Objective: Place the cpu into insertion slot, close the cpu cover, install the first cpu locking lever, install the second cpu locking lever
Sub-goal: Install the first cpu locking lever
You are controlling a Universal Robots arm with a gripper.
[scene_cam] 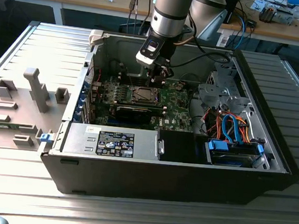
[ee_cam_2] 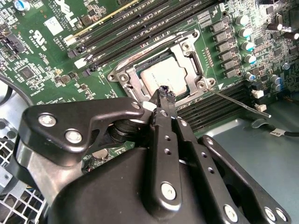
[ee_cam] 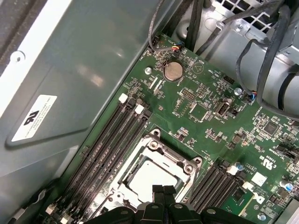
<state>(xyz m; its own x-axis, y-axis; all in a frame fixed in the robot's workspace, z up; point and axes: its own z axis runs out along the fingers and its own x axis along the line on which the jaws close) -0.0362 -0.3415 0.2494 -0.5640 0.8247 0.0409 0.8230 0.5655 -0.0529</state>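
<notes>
The biggest thing is the open computer case (scene_cam: 158, 184), which lies on a ribbed metal table (scene_cam: 33, 53). Only the exterior view shows the case as a whole, with one power supply (scene_cam: 112, 142) at its near wall and the one arm coming down into it. On the floor of the case lies one green motherboard (scene_cam: 176, 106). The gripper (scene_cam: 159, 81) hangs just above the insertion slot (scene_cam: 143, 94). In both wrist views its two fingertips are pressed together, and I see nothing between them. The second wrist view shows the gripper (ee_cam_2: 165, 92) directly over one edge of the socket. There the one cpu cover (ee_cam_2: 183, 50) lies flat, and the one cpu (ee_cam_2: 161, 74) sits in the slot and shows silvery through the cover's window. This view also shows one thin metal lever (ee_cam_2: 238, 100), which stands out from a socket corner over the memory slots. The first wrist view shows two banks of memory slots, one at each side of the socket, and one coin battery (ee_cam: 174, 71).
</notes>
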